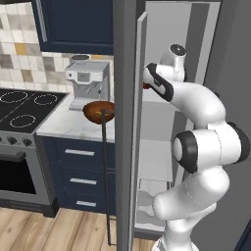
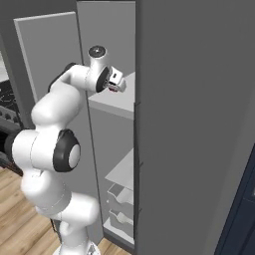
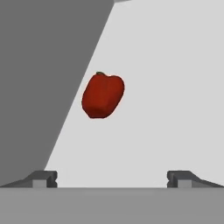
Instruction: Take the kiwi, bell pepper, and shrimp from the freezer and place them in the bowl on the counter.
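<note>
The red bell pepper (image 3: pixel 103 95) lies on a white freezer shelf (image 2: pixel 113 103), a short way ahead of my gripper (image 3: pixel 111 179) and a little left of its centre line. The gripper is open, its two fingertips (image 3: pixel 43 178) spread wide with nothing between them. The arm reaches into the open freezer (image 1: pixel 157 162) at upper-shelf height, and a sliver of the pepper (image 1: pixel 145 85) shows by the hand. The reddish-brown bowl (image 1: pixel 99 111) sits on the white counter (image 1: pixel 66 126) left of the freezer. The kiwi and the shrimp are out of view.
The freezer's grey door (image 1: pixel 125 147) with its long dark handle (image 1: pixel 105 171) stands between the arm and the counter. A coffee machine (image 1: pixel 88 83) stands behind the bowl. A black stovetop (image 1: pixel 24 108) lies further left. A grey side wall (image 3: pixel 43 78) flanks the pepper.
</note>
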